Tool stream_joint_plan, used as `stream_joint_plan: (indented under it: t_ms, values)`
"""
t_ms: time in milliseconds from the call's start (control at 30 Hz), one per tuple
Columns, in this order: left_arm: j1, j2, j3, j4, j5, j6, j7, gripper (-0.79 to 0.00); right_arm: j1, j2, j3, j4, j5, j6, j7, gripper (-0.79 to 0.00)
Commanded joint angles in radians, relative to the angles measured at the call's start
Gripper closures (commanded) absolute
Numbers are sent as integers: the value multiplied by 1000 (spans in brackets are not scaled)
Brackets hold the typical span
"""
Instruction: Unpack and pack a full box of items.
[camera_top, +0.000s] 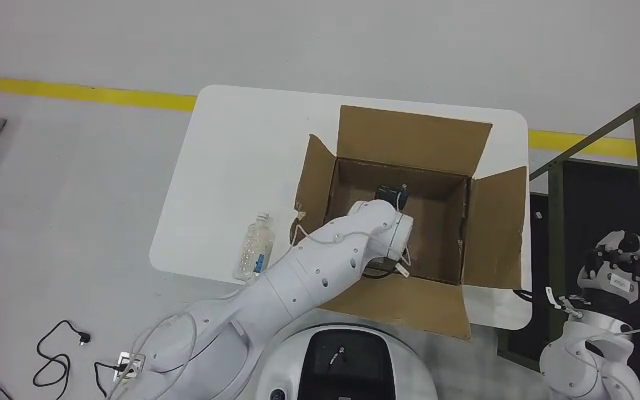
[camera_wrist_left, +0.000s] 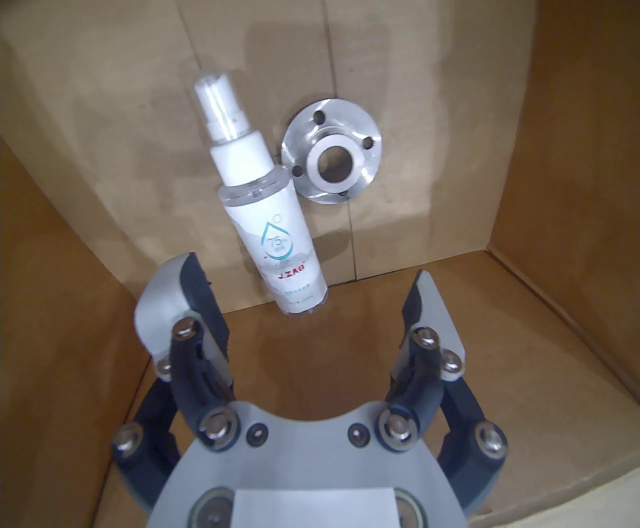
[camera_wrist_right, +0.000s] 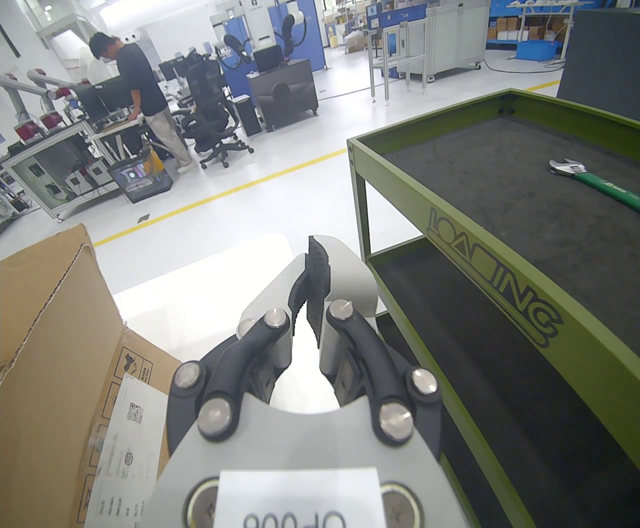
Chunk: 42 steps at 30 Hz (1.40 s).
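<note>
Down inside the cardboard box (camera_wrist_left: 550, 150), the left gripper (camera_wrist_left: 306, 285) hangs with its jaws spread wide and empty. Just past it a white spray bottle (camera_wrist_left: 265, 220) lies flat on the box floor, a round steel flange (camera_wrist_left: 331, 157) beside its neck. Outside on the white table (camera_top: 240, 140) lies a clear water bottle (camera_top: 254, 246), and the right gripper (camera_wrist_right: 312, 280), pinched closed on nothing, sits beside a green cart (camera_wrist_right: 500, 280) carrying an adjustable wrench (camera_wrist_right: 595, 180).

print on spray bottle (camera_wrist_left: 272, 235) label, cart rail (camera_wrist_right: 495, 285), box sticker (camera_wrist_right: 125, 440)
</note>
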Motion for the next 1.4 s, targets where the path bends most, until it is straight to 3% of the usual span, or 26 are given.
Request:
stream_joint_plan:
  t_ms: [0, 133, 200, 300, 667, 733, 800, 867, 933, 1100, 1200, 1367]
  values:
    - [3, -1, -6, 7, 5, 6, 3, -376, 0, 0, 0, 0, 0, 0, 0, 0]
    - [13, -2, -22, 25, 15, 11, 15, -382, 0, 0, 0, 0, 0, 0, 0, 0]
    - [18, -3, -27, 34, 23, 8, 26, -462, 0, 0, 0, 0, 0, 0, 0, 0]
    - [23, -5, -34, 41, 35, 11, 40, -428, 0, 0, 0, 0, 0, 0, 0, 0]
    - [43, -18, -65, 71, 49, 4, 90, -505, 0, 0, 0, 0, 0, 0, 0, 0]
    - [45, -21, -68, 74, 52, 2, 99, -493, 0, 0, 0, 0, 0, 0, 0, 0]
    - [48, -26, -70, 83, 58, 1, 107, -391, 0, 0, 0, 0, 0, 0, 0, 0]
    - [49, -29, -70, 91, 62, 0, 112, -342, 0, 0, 0, 0, 0, 0, 0, 0]
    - [51, -34, -71, 100, 66, -2, 120, -336, 0, 0, 0, 0, 0, 0, 0, 0]
    - [53, -45, -73, 129, 74, -7, 132, -391, 0, 0, 0, 0, 0, 0, 0, 0]
    - [50, -52, -79, 143, 76, -10, 135, -557, 0, 0, 0, 0, 0, 0, 0, 0]
    - [48, -60, -86, 161, 84, -18, 141, -560, 0, 0, 0, 0, 0, 0, 0, 0]
